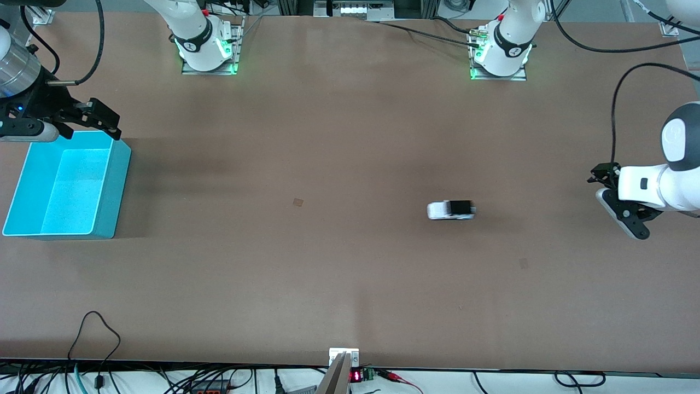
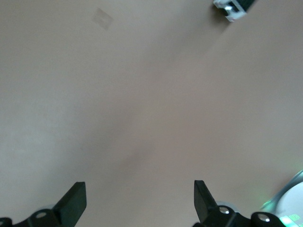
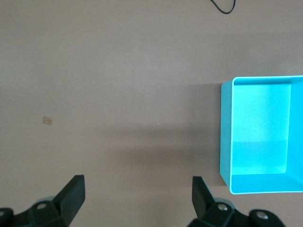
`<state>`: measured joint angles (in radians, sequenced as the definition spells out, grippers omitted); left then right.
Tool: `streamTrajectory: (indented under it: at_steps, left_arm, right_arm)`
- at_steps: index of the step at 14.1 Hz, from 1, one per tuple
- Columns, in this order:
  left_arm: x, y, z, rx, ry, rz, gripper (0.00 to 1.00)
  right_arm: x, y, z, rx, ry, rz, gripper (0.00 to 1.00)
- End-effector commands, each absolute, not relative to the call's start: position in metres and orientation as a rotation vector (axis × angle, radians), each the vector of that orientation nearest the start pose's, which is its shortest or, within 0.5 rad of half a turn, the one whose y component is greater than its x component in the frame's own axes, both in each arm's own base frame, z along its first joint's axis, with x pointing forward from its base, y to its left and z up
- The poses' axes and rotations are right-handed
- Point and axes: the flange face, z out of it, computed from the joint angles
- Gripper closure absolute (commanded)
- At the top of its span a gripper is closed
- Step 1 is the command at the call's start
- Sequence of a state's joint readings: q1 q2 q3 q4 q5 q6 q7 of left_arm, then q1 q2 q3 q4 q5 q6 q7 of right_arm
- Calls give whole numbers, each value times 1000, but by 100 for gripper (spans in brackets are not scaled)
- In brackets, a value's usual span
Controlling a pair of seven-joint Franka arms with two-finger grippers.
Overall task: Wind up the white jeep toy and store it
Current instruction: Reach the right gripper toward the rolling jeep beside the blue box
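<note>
front view: i am watching the white jeep toy (image 1: 451, 210) sitting on the brown table (image 1: 328, 273) right of the frame's centre, lying lengthwise across the picture, its black part toward the left arm's end. i am keeping the left gripper (image 1: 620, 205) hanging at the right edge of the frame, fingers spread wide and holding nothing, well apart from the toy. the right gripper (image 1: 101, 117) is hovering at the upper left, over the top rim of the turquoise bin (image 1: 117, 186), its fingers likewise parted and gripping nothing. left wrist view: the toy (image 2: 233, 8) is showing only partly at the top edge. right wrist view: the bin (image 3: 226, 137) is sitting at the right side.
</note>
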<state>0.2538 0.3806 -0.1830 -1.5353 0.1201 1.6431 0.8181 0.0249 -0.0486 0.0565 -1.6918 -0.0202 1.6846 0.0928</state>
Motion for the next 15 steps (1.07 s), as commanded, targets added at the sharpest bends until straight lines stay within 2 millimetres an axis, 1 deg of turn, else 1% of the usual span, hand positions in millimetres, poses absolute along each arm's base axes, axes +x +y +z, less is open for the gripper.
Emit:
streamTrajectory:
  at_steps: [1,2,3,4,5,6,7,8,9,10,11,12,13,15]
  left_arm:
    - [644,58,466,-3021,860,392,0]
    - [643,53,474,-3049,755,370,0]
    - [640,38,491,-3046,678,330,0]
    - [635,35,504,-3056,532,301,0]
    - [629,37,521,-3059,371,256,0]
    - [623,29,536,-3056,200,202,0]
    - [617,28,553,-3061,4,141,0]
    - [611,30,566,-3083,-130,106,0]
    - [605,31,574,-3112,-168,88,0]
    - [598,29,578,-3123,-148,48,0]
    - [586,28,576,-3124,-140,2,0]
    - [572,36,581,-3126,-159,-71,0]
    - [565,38,578,-3128,-161,-117,0]
    - [560,36,572,-3120,-143,-95,0]
  right_arm:
    - [546,41,608,-3165,9,-76,0]
    - [546,41,608,-3165,9,-76,0]
    - [546,41,608,-3165,9,-76,0]
    - [546,41,608,-3165,9,-76,0]
    - [546,41,608,-3165,9,-76,0]
    - [545,41,607,-3165,11,-71,0]
    - [545,41,607,-3165,11,-69,0]
    - [546,40,607,-3165,11,-71,0]
    - [546,40,605,-3165,16,-66,0]
    - [550,40,596,-3166,13,-37,0]
    - [552,40,588,-3167,11,-4,0]
    - [554,40,580,-3168,-1,28,0]
    - [554,39,576,-3167,-59,51,0]
    - [559,39,562,-3144,-337,93,0]
